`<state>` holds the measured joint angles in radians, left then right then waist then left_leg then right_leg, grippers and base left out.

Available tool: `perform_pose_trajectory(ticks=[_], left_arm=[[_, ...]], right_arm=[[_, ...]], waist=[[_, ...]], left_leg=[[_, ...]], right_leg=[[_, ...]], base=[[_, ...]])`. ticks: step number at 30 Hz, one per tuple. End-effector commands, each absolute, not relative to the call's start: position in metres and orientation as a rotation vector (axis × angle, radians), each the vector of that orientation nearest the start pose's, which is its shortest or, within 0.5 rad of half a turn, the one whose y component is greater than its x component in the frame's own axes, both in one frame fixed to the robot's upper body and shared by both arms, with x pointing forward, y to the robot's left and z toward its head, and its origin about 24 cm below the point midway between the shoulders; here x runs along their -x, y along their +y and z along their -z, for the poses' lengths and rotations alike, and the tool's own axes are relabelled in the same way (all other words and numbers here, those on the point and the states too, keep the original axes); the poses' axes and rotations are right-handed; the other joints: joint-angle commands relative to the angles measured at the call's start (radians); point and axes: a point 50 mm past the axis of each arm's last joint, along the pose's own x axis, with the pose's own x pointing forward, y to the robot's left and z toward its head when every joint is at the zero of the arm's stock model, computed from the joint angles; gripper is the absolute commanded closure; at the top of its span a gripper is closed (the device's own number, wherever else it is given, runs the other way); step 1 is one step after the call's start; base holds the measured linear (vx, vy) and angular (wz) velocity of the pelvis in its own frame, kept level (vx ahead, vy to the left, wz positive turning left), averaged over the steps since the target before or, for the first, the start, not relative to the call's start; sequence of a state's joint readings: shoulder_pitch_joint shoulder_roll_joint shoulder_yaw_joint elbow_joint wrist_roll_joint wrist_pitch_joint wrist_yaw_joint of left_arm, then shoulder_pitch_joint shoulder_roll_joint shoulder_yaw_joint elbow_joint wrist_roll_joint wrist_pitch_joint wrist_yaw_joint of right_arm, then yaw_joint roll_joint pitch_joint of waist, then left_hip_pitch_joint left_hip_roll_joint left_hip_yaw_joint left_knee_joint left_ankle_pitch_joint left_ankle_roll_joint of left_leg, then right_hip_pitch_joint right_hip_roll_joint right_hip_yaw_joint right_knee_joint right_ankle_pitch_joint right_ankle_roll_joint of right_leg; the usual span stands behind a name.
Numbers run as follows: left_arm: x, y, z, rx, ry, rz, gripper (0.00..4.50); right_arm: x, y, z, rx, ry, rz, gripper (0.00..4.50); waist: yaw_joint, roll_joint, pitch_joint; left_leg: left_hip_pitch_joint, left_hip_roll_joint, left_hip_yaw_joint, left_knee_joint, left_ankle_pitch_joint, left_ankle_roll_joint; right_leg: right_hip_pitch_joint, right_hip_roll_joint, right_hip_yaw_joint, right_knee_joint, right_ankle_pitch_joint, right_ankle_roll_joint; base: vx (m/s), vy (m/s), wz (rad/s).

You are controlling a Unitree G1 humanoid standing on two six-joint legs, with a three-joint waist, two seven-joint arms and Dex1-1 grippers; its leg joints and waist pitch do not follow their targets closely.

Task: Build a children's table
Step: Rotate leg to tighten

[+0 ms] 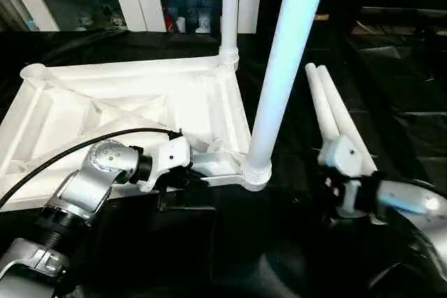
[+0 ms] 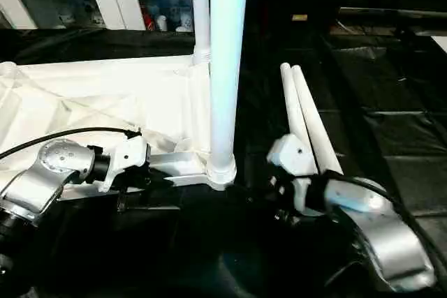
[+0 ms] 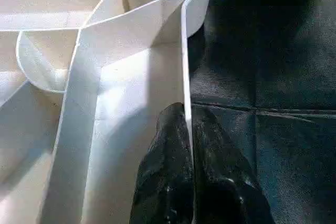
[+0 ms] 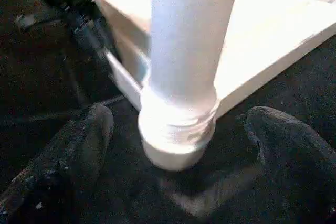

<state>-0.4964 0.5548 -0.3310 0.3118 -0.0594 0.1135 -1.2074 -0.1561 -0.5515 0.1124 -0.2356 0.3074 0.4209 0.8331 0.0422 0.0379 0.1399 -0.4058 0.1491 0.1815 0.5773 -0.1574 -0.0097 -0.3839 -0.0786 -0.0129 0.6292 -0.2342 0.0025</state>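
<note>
Tabletop (image 1: 140, 102): rim pinched by left gripper (image 3: 188, 145). Near leg (image 4: 184, 77), socketed: right gripper (image 4: 178, 140) spread astride; close squarely, press down.

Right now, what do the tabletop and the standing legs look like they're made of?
The tabletop looks like moulded white plastic: thin ribs, smooth matte faces, and a thin rim pinched between the left gripper fingers. The near leg looks like a smooth, slightly glossy white tube, probably plastic too, though painted metal can't be ruled out.

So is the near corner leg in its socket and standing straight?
Yes: the near leg stands upright, its flared end seated in the tabletop's corner socket.
</note>
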Motion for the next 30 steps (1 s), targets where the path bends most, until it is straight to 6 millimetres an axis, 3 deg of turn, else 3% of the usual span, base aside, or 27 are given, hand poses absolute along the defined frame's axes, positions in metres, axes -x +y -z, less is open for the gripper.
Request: perform_pose_trajectory(ticks=[1,3,4,5,6,11,19,21,30], left_arm=[[-0.300,0.155,-0.070,-0.525,0.397,1.316,4.48],[-0.300,0.153,-0.070,-0.524,0.392,1.318,4.48],[-0.300,0.151,-0.071,-0.524,0.388,1.320,4.48],[-0.300,0.150,-0.071,-0.522,0.384,1.322,4.48],[-0.300,0.150,-0.072,-0.520,0.382,1.322,4.48],[-0.301,0.150,-0.073,-0.517,0.371,1.315,4.48],[-0.302,0.151,-0.073,-0.524,0.378,1.316,4.48],[-0.302,0.151,-0.073,-0.524,0.379,1.317,4.48],[-0.302,0.151,-0.073,-0.529,0.384,1.320,4.50]], right_arm=[[-0.258,-0.162,-0.096,0.236,0.206,-0.997,0.02],[-0.261,-0.160,-0.095,0.231,0.205,-0.999,0.02],[-0.263,-0.159,-0.095,0.236,0.204,-1.005,0.02],[-0.265,-0.157,-0.095,0.254,0.204,-1.016,0.02],[-0.266,-0.156,-0.095,0.269,0.204,-1.024,0.02],[-0.274,-0.151,-0.096,0.301,0.194,-1.039,0.02],[-0.280,-0.144,-0.094,0.307,0.163,-1.064,0.02],[-0.280,-0.143,-0.093,0.303,0.161,-1.063,0.02],[-0.286,-0.141,-0.092,0.288,0.144,-1.052,0.85]], waist=[[-0.001,-0.015,-0.045],[-0.002,-0.017,-0.043],[-0.005,-0.033,-0.041],[-0.003,-0.034,-0.041],[-0.004,-0.027,-0.040],[-0.006,-0.033,-0.043],[-0.007,-0.028,-0.043],[-0.007,-0.028,-0.042],[-0.007,-0.028,-0.035]], left_leg=[[0.038,0.077,-0.033,-0.083,-0.326,-0.002],[0.038,0.078,-0.031,-0.085,-0.308,0.005],[0.033,0.078,-0.030,-0.087,-0.291,0.013],[0.032,0.078,-0.030,-0.087,-0.279,0.019],[0.034,0.078,-0.029,-0.087,-0.271,0.022],[0.033,0.077,-0.018,-0.083,-0.205,0.060],[0.031,0.079,-0.013,-0.081,-0.147,0.107],[0.031,0.080,-0.012,-0.083,-0.158,0.107],[0.034,0.082,-0.012,-0.091,-0.206,0.079]], right_leg=[[0.005,-0.078,0.044,-0.104,-0.299,-0.229],[0.004,-0.078,0.045,-0.105,-0.316,-0.217],[0.006,-0.075,0.043,-0.106,-0.302,-0.210],[0.007,-0.076,0.043,-0.102,-0.297,-0.208],[0.005,-0.076,0.043,-0.103,-0.295,-0.206],[0.007,-0.075,0.041,-0.098,-0.199,-0.213],[0.012,-0.073,0.036,-0.090,-0.097,-0.239],[0.012,-0.073,0.036,-0.092,-0.107,-0.240],[0.007,-0.075,0.039,-0.102,-0.189,-0.227]], base=[[0.000,0.000,0.00],[0.000,0.000,0.00],[0.000,0.000,0.00],[0.000,0.000,0.00],[0.000,0.000,0.00],[0.000,0.000,0.00],[0.000,0.000,0.00],[0.000,0.000,0.00],[0.000,0.000,0.00]])
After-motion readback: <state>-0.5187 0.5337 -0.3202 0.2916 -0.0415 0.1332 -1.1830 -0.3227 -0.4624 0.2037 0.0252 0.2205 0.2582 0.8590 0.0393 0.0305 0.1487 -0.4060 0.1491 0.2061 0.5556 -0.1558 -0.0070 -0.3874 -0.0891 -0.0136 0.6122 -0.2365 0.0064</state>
